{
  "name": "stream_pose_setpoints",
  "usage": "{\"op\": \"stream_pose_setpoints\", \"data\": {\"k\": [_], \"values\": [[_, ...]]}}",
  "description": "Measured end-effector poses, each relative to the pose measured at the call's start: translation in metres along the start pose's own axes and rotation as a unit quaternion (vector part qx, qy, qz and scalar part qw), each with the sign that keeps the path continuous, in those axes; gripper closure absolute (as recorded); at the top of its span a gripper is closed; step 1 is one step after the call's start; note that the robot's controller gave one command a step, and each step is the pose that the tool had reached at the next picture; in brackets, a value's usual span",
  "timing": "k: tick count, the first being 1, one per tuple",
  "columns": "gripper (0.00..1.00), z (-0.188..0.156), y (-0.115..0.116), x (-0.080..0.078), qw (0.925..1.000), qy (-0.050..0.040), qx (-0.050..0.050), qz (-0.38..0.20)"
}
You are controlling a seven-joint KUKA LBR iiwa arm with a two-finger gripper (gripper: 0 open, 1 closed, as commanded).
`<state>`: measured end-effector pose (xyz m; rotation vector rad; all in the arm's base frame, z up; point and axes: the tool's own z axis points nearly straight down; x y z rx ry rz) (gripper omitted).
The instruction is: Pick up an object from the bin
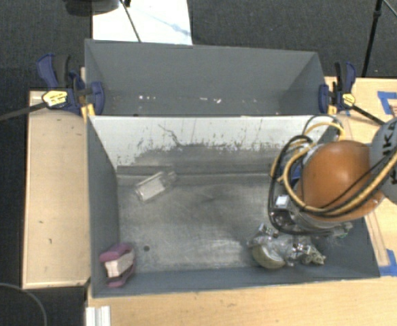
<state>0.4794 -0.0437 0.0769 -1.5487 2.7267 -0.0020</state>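
My gripper [283,246] is low in the bin's front right corner, under the arm's orange cover. A small roundish olive-grey thing [266,257] lies right at its tip on the bin floor; I cannot tell whether it sits between the fingers. A clear plastic piece [151,184] lies on the floor toward the back left. A small pink and white thing [118,262] rests in the front left corner.
The arm with its orange cover and looped cables hangs over the bin's right side. The front wall and right wall stand close to the gripper. The bin's middle floor is bare, scuffed metal.
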Motion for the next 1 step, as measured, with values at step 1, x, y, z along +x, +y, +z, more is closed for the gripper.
{"op": "stream_pose_setpoints", "data": {"k": [1], "values": [[1.0,-0.1682,-0.0265,0.0102,0.9975,0.0003,0.002,-0.07]]}}
